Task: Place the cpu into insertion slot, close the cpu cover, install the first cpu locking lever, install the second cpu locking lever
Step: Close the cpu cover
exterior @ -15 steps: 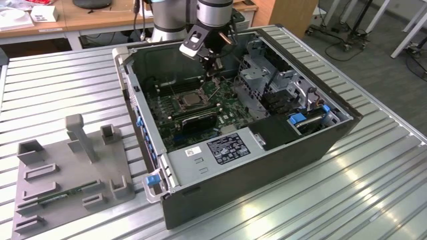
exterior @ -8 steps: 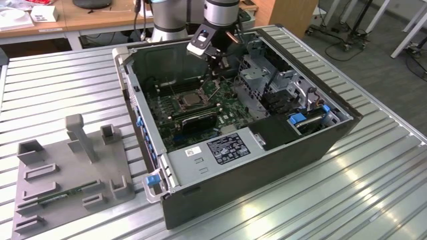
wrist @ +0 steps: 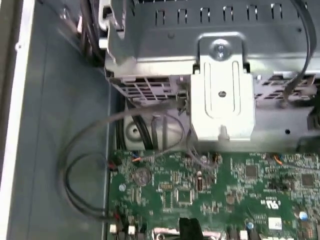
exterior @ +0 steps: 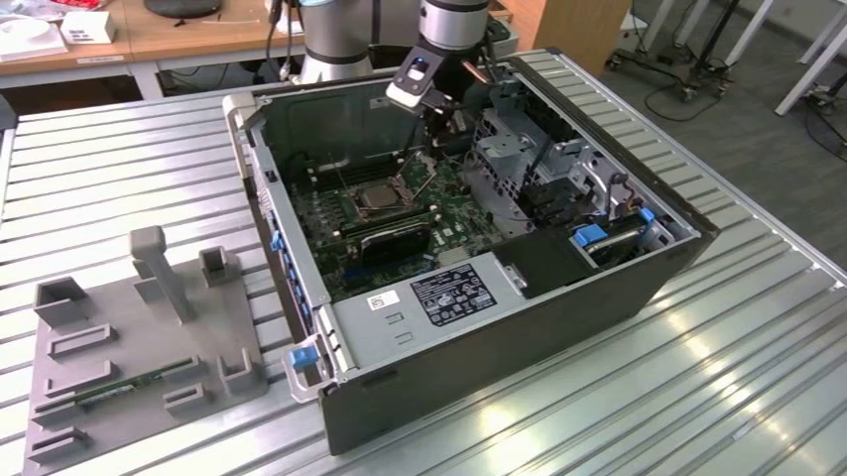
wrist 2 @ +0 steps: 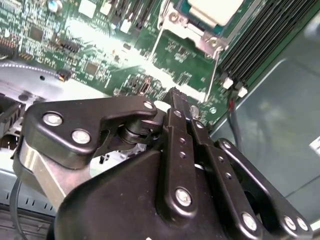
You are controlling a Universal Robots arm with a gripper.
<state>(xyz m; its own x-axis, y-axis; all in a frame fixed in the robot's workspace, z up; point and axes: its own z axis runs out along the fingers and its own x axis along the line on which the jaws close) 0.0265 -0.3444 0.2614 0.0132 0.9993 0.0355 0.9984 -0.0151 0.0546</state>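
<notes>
gripper (wrist 2: 175,95): I see it closed, holding nothing | position: over the green board (wrist 2: 180,57), near the socket (wrist 2: 186,26) | cpu (wrist 2: 216,9): seated in socket

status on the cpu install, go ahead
Black gripper, jaws shut, empty, over green circuit board. Small silvery-grey square cpu seated in metal-rimmed socket. Thin wire lever beside socket, toward gripper.
</notes>
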